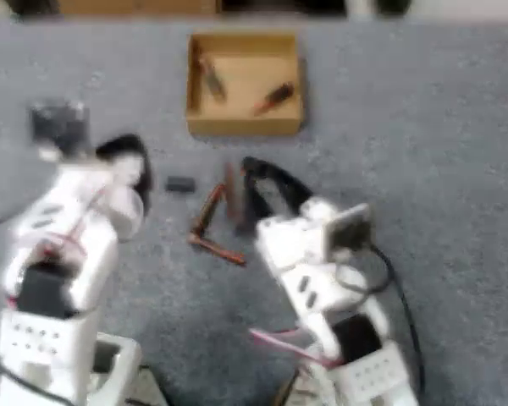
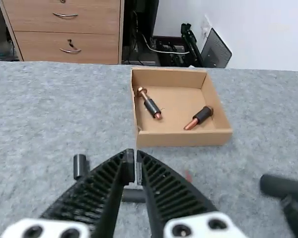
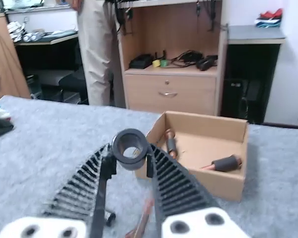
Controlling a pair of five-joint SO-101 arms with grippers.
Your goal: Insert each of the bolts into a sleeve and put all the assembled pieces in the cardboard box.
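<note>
My right fingers [image 3: 171,176] grip a sleeve [image 3: 129,144] above the counter [image 3: 39,129]; my left fingers [image 2: 161,186] are closed, empty. Two pieces [image 3: 223,162] lie in the box [image 3: 223,186]. Next, I judge, the left takes a loose bolt [image 1: 218,248] and aligns it with the bore.

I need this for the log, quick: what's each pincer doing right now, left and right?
Left pincer: closed, nothing seen in it.
Right pincer: closed on a black sleeve.
</note>
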